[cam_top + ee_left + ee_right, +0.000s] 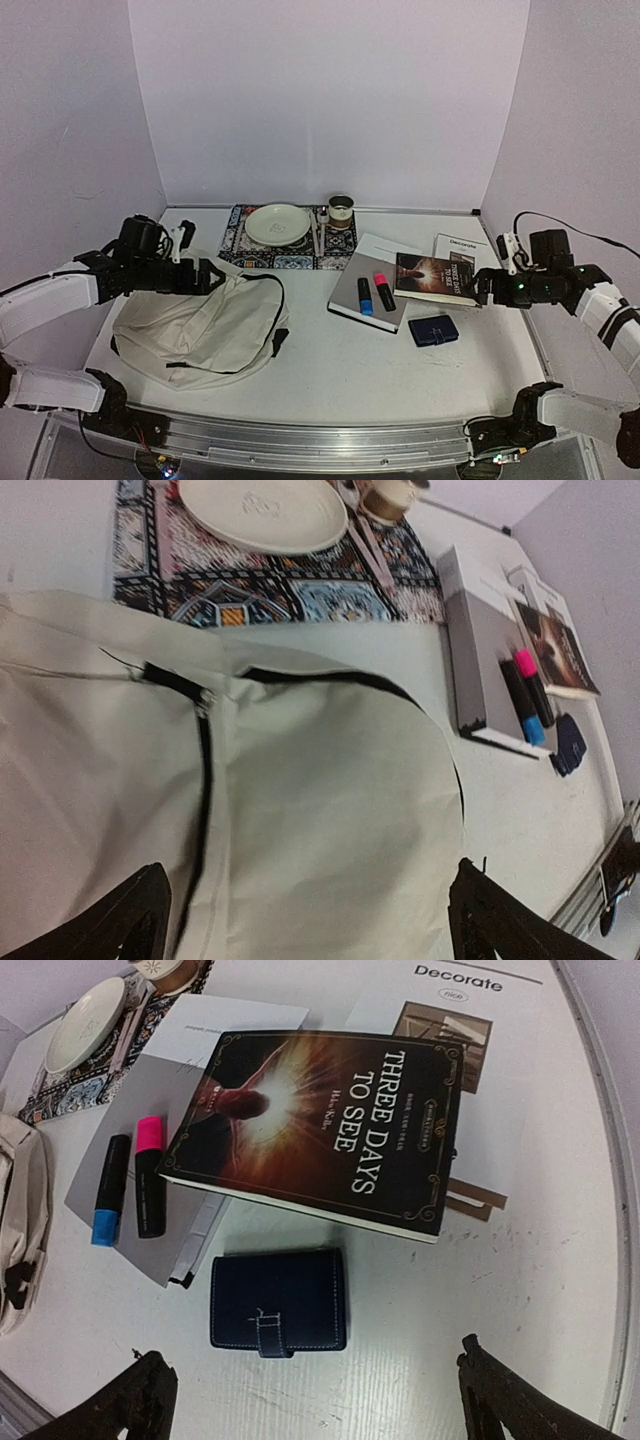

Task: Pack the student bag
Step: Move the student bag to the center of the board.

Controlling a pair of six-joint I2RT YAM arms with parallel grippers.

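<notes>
My left pincer [310, 920] gapes wide over the student bag [330, 800] by the tabletop's left edge; right pincer [315, 1390] wide too, near the wallet [278, 1303].

Passable lane: bare table [312, 350] between student bag [195, 325] and notebook [350, 292]. Right side is crowded: book [437, 277] overlaps notebook and magazine [458, 245], blue highlighter [364, 297] and pink highlighter [384, 291] lie on the notebook, wallet [434, 330] sits just in front. Placemat [290, 250] with plate [278, 224] fills the back.

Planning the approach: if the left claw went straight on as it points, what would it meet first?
Most likely the student bag: its cream fabric lies right ahead of the open left claw; distance unclear.
</notes>
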